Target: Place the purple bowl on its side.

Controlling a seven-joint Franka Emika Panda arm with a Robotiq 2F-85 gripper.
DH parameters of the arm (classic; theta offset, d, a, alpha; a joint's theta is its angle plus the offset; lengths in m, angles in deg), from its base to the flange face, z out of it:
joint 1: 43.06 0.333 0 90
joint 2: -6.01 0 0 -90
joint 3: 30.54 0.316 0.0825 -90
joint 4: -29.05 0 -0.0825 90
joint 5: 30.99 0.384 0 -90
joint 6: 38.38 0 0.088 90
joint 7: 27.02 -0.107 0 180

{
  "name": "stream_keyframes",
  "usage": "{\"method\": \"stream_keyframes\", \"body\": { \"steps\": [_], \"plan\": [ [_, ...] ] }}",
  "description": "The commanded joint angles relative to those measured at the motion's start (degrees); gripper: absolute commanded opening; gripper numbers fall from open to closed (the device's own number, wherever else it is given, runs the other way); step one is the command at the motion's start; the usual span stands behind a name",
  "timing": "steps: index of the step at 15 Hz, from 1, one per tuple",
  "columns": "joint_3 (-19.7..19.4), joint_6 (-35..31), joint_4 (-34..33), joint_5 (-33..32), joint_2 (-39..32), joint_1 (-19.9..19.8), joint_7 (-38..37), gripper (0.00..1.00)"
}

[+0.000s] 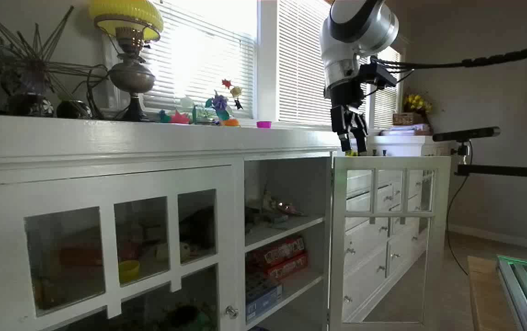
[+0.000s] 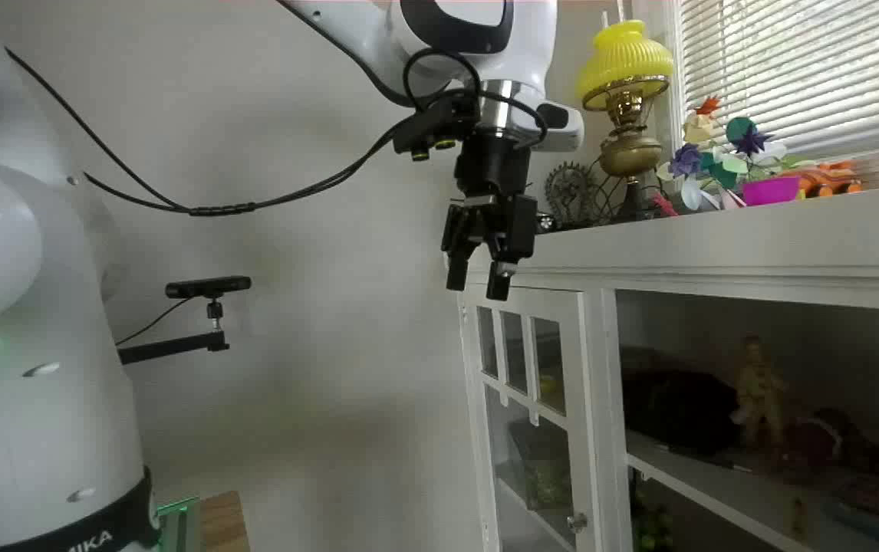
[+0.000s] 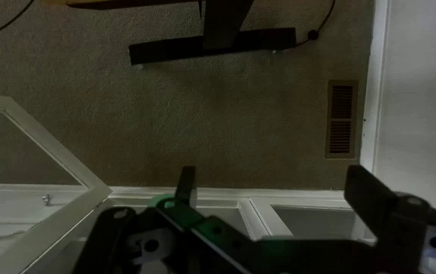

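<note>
The purple bowl is a small magenta-pink bowl point(image 1: 264, 124) on the white cabinet's top, close to the window. It also shows in an exterior view point(image 2: 769, 191), where it looks upright, wider at the top. My gripper point(image 1: 354, 146) hangs pointing down, in front of the cabinet and well apart from the bowl. In an exterior view the gripper point(image 2: 478, 280) has its two fingers apart with nothing between them. In the wrist view the gripper point(image 3: 271, 180) is wide open over the carpet and the cabinet front. The bowl is out of the wrist view.
Colourful paper flowers point(image 2: 731, 157) and an orange toy point(image 2: 831, 180) stand beside the bowl. A yellow-shaded lamp point(image 1: 132, 76) stands farther along the cabinet top point(image 1: 153, 138). A glass-paned cabinet door point(image 1: 385, 214) stands open below the gripper. A camera on a bracket point(image 1: 466, 134) stands nearby.
</note>
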Motion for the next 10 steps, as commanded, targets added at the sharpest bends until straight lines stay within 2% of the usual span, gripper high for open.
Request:
{"method": "stream_keyframes", "body": {
  "steps": [1, 6, 10],
  "plan": [
    [0.4, 0.1, -0.1, 0.1, 0.0, -0.4, 0.1, 1.0],
    [0.4, 0.1, -0.1, 0.1, 0.0, -0.4, 0.1, 1.0],
    [-1.6, -0.5, -5.3, 3.0, -1.9, -1.4, 0.2, 1.0]
  ]
}}
